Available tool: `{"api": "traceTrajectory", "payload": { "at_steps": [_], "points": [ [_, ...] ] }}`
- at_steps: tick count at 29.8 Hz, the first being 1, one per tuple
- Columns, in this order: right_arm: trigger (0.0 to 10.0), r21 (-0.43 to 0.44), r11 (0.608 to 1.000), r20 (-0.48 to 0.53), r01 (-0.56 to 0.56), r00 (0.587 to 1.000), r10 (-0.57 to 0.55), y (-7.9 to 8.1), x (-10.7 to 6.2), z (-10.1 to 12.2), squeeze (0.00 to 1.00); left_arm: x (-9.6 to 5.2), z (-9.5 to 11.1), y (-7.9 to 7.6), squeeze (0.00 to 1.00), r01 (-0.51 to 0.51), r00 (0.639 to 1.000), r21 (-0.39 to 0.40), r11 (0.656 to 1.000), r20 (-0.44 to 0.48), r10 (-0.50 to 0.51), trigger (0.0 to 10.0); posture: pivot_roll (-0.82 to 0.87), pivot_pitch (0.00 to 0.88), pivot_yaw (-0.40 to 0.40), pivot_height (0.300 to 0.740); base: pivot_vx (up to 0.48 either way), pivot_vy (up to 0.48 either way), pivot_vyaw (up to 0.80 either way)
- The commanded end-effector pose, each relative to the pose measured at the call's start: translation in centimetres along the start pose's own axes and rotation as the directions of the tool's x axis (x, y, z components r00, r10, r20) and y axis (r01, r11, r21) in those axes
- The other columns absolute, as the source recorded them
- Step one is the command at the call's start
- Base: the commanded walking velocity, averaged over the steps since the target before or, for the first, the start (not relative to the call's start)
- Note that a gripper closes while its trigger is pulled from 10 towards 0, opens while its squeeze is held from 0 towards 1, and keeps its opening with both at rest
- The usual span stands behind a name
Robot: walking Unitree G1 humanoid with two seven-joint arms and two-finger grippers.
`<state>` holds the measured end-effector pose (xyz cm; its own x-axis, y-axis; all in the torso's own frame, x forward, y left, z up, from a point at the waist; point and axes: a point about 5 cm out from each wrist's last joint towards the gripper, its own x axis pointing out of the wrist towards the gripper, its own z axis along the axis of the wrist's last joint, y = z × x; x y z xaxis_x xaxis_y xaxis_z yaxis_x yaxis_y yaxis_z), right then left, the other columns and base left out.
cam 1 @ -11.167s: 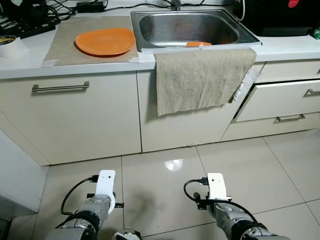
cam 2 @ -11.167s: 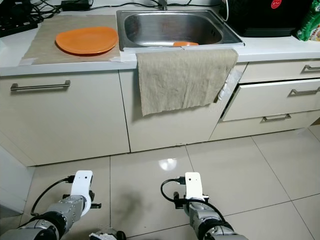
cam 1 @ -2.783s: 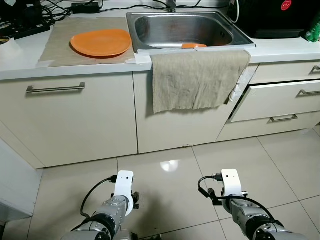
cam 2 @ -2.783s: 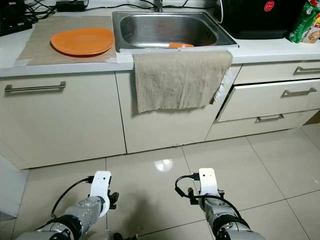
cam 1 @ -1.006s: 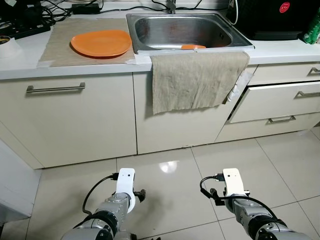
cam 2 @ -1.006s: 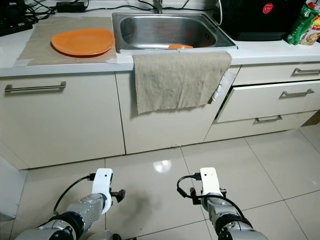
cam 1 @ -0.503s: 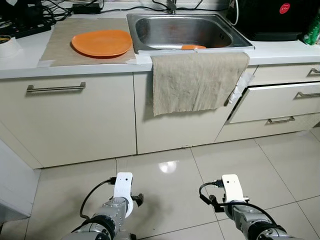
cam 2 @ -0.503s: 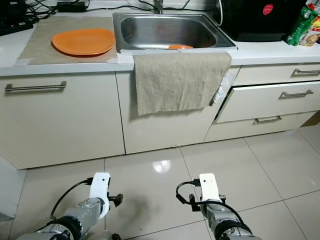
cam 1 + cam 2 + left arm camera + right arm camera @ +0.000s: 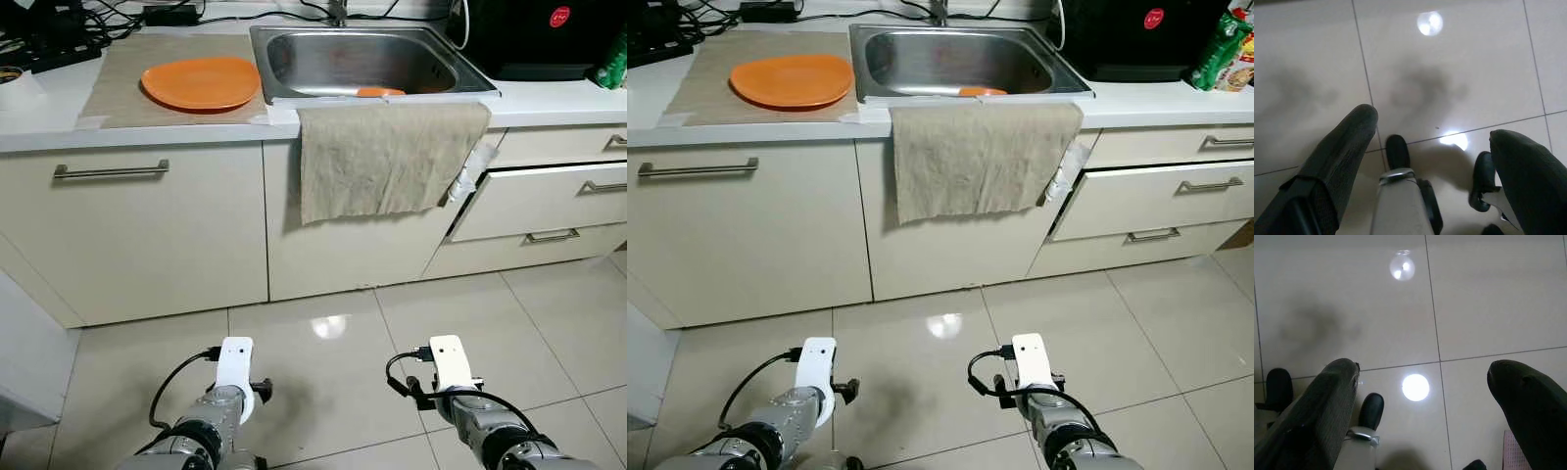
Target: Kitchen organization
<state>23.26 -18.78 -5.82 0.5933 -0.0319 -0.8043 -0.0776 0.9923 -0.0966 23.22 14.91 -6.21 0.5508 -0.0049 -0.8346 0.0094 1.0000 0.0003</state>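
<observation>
Nearest, both arms are held low over the tiled floor (image 9: pixel 323 362). In the wrist views the left gripper (image 9: pixel 1432 142) and the right gripper (image 9: pixel 1422 369) are seen with fingers spread wide and nothing held. Farther, a cloth (image 9: pixel 387 157) is hung over the counter edge. An orange plate (image 9: pixel 201 82) is laid beside the sink (image 9: pixel 362 59). A green packet (image 9: pixel 1227 49) is seen in the right eye view.

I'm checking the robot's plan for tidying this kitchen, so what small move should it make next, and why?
Probably step closer to the counter. Both arms hang low over the floor tiles, with the left claw and right claw open and empty, while the orange plate and sink sit beyond reach.
</observation>
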Motion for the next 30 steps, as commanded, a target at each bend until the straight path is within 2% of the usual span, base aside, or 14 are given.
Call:
{"api": "traceTrajectory", "payload": {
  "at_steps": [1,2,4,5,8,10,13,15,19,21,22,25,27,30],
  "points": [
    [10.0,0.01,1.0,0.022,0.007,1.0,-0.007,-0.2,0.0,0.8,0.0,0.0,0.3,0.1,0.0,-0.021,1.0,-0.004,1.0,0.018,0.021,10.0,0.08,0.019,-0.074,0.74,0.0,0.0,0.0],
    [10.0,0.01,1.0,0.022,0.007,1.0,-0.007,-0.2,0.0,0.8,0.0,0.0,0.3,0.1,0.0,-0.021,1.0,-0.004,1.0,0.018,0.021,10.0,0.08,0.019,-0.074,0.74,0.0,0.0,0.0],
    [10.0,0.003,1.0,0.079,0.006,0.997,-0.006,-0.3,0.1,2.6,0.0,0.0,2.0,-0.2,0.0,0.0,0.996,-0.03,1.0,0.089,0.003,10.0,0.08,0.013,-0.073,0.74,0.0,0.0,0.0],
    [10.0,0.003,1.0,0.079,0.006,0.997,-0.006,-0.3,0.1,2.6,0.0,0.0,2.0,-0.2,0.0,0.0,0.996,-0.03,1.0,0.089,0.003,10.0,0.08,0.013,-0.073,0.74,0.0,0.0,0.0],
    [10.0,-0.018,1.0,0.135,-0.009,0.991,0.011,-0.2,0.0,4.0,0.0,-0.2,4.0,-1.2,0.0,0.046,0.986,-0.092,0.995,0.166,-0.03,10.0,0.09,0.004,-0.077,0.74,0.0,0.0,0.0],
    [10.0,-0.032,0.999,0.214,-0.018,0.977,0.024,-0.2,-0.1,5.9,0.0,-0.6,7.0,-2.5,0.0,0.086,0.96,-0.123,0.989,0.276,-0.049,10.0,0.1,0.003,-0.081,0.74,0.0,0.0,0.0],
    [10.0,-0.015,0.999,0.272,-0.029,0.962,0.032,-0.1,-0.3,7.5,0.0,-1.1,9.1,-2.6,0.0,0.055,0.933,-0.127,0.99,0.36,-0.006,10.0,0.1,0.003,-0.083,0.74,0.0,0.0,0.0],
    [10.0,-0.021,0.999,0.324,-0.037,0.945,0.042,0.0,-0.5,8.8,0.0,-1.5,10.7,-2.8,0.0,0.085,0.908,-0.169,0.982,0.418,-0.006,10.0,0.1,0.001,-0.083,0.74,0.0,0.0,0.0],
    [10.0,-0.054,0.996,0.469,-0.065,0.879,0.083,0.6,-1.5,12.2,0.0,-3.4,15.2,-2.8,0.0,0.134,0.798,-0.161,0.978,0.602,-0.01,10.0,0.1,0.001,-0.083,0.74,0.0,0.0,0.0],
    [10.0,-0.078,0.994,0.533,-0.075,0.839,0.105,0.8,-2.0,13.5,0.0,-4.1,16.3,-2.3,0.0,0.13,0.756,-0.139,0.982,0.655,-0.007,10.0,0.1,0.0,-0.084,0.74,0.0,0.0,0.0],
    [10.0,-0.099,0.992,0.583,-0.08,0.803,0.123,0.8,-2.6,14.3,0.0,-4.7,16.8,-1.6,0.0,0.14,0.727,-0.147,0.979,0.687,-0.001,10.0,0.1,0.0,-0.082,0.74,0.0,0.0,0.0],
    [10.0,-0.126,0.99,0.634,-0.067,0.762,0.132,0.2,-3.5,14.8,0.0,-5.2,16.8,-0.6,0.0,0.155,0.704,-0.171,0.973,0.711,0.013,10.0,0.1,0.002,-0.084,0.74,0.0,0.0,0.0],
    [10.0,-0.131,0.99,0.649,-0.06,0.75,0.131,-0.1,-3.8,14.9,0.0,-5.4,16.7,-0.3,0.0,0.158,0.698,-0.183,0.97,0.716,0.021,10.0,0.1,0.002,-0.085,0.74,0.0,0.0,0.0],
    [10.0,-0.149,0.989,0.691,-0.015,0.714,0.115,-1.1,-4.5,15.8,0.0,-6.5,17.7,0.1,0.0,0.153,0.645,-0.176,0.972,0.764,0.037,10.0,0.1,0.0,-0.09,0.74,0.0,0.0,0.0]
  ]
}}
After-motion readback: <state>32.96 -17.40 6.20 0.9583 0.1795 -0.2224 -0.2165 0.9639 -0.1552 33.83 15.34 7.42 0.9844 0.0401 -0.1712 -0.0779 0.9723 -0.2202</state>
